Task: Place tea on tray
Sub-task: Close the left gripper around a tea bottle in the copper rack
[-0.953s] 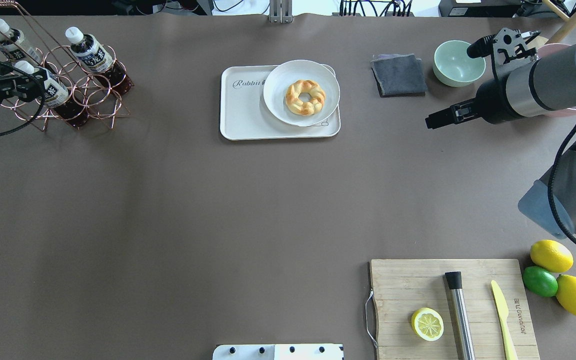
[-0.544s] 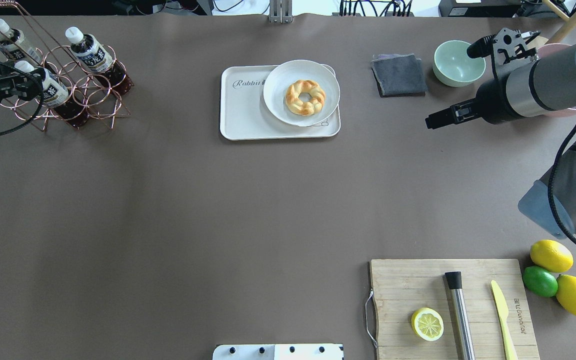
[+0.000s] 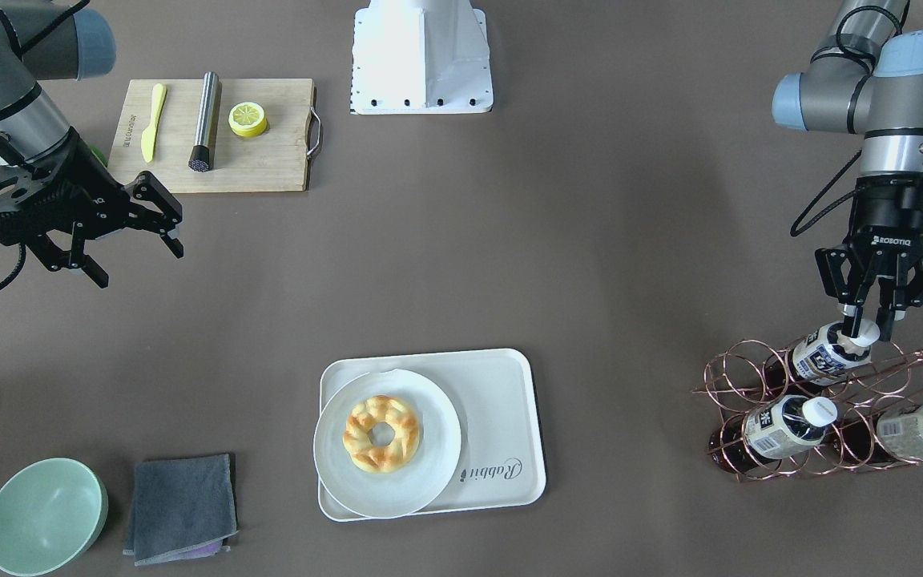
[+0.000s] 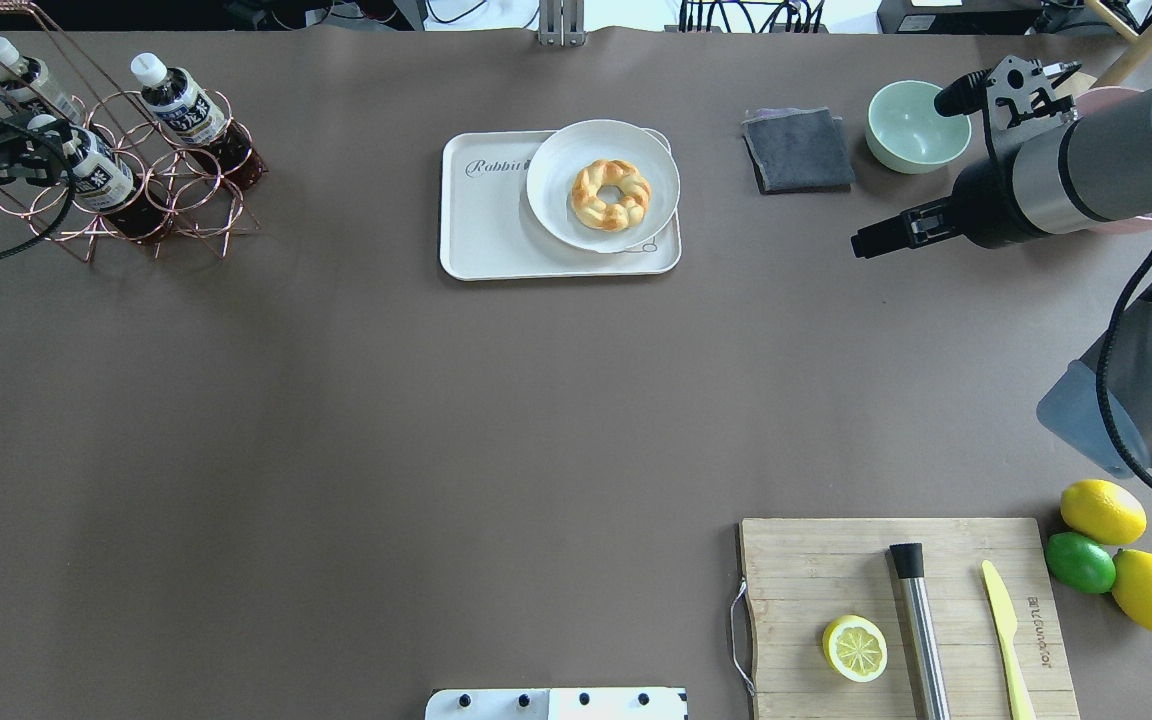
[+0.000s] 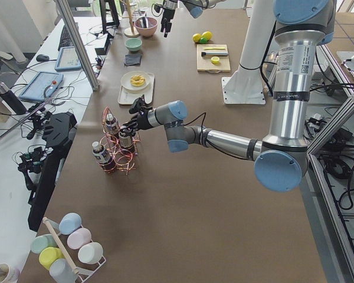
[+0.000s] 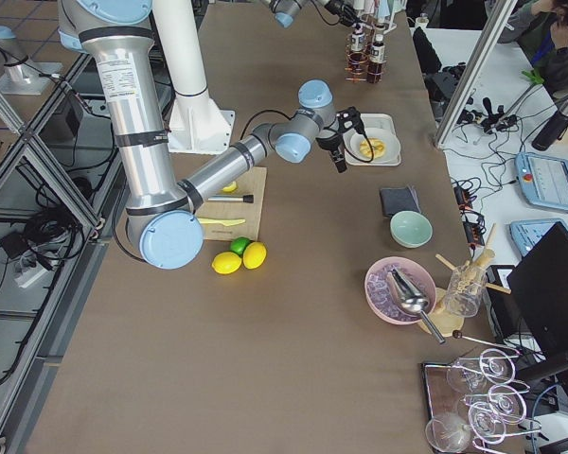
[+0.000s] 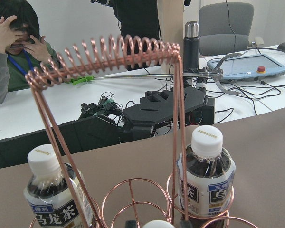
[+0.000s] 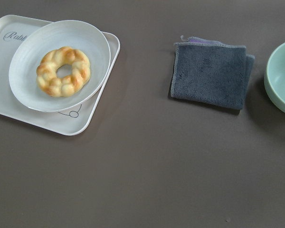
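Observation:
The tea [image 3: 818,357] is a small bottle of dark liquid with a white cap, lying tilted in a copper wire rack [image 3: 730,377] at the table's far left. My left gripper [image 3: 868,327] is shut on its cap end; it also shows in the overhead view [image 4: 36,142] with the tea [image 4: 101,182]. Two more tea bottles [image 3: 782,425] [image 3: 910,429] lie in the rack. The cream tray [image 3: 501,417], marked "Rabbit", sits mid-table, also in the overhead view [image 4: 486,220]. My right gripper [image 3: 131,255] hangs open and empty, far from the tray.
A white plate [image 3: 333,473] with a ring-shaped bread covers half the tray. A grey cloth [image 4: 798,150] and a green bowl [image 4: 916,125] lie to its right. A cutting board [image 4: 796,570] with a lemon half, a metal tool and a knife sits near my base.
My left gripper has closed on the tea bottle, which is still in the rack. The right arm has not moved.

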Robot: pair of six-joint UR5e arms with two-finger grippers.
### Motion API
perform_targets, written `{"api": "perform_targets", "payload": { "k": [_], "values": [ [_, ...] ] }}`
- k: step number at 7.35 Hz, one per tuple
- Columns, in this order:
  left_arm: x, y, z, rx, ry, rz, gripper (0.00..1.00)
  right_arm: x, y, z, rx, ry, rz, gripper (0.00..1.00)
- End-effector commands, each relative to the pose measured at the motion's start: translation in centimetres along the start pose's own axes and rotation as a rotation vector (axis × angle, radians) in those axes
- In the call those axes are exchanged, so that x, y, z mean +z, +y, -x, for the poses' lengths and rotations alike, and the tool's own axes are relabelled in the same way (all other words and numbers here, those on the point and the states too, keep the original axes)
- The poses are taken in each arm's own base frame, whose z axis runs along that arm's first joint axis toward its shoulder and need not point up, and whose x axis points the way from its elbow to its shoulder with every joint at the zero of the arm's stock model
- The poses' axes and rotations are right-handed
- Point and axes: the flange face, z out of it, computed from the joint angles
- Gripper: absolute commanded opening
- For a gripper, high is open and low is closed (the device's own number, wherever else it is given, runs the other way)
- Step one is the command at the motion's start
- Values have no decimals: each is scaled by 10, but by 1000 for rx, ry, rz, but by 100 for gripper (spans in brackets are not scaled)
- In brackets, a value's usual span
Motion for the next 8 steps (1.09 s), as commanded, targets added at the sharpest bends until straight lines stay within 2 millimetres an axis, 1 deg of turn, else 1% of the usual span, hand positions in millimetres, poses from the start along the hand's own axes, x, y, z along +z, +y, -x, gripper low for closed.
{"api": "perform_targets", "payload": {
  "k": [1, 2, 3, 4, 5, 6, 7, 8],
  "values": [
    [-10, -25, 25, -22, 18, 4, 0, -1, 0, 1, -1, -1, -1, 100],
    [-17, -42, 44, -39, 23, 7, 0, -2, 0, 1, -2, -2, -3, 100],
    [-31, -63, 45, -47, 47, -9, 0, -2, 0, 1, -2, -2, -3, 100],
    [-44, -80, 41, -51, 56, -13, 0, -4, 1, 2, -3, -4, -5, 100],
    [-60, -92, 37, -54, 73, -11, 0, -4, 1, 2, -3, -4, -5, 100],
    [-73, -105, 42, -60, 95, -11, 0, -4, 2, 1, -3, -4, -5, 100],
    [-85, -119, 59, -75, 112, 12, 0, -4, 3, 0, -2, -2, -3, 100],
    [-107, -142, 68, -94, 137, 46, 0, -5, 3, 1, -2, -3, -4, 100]
  ]
}}
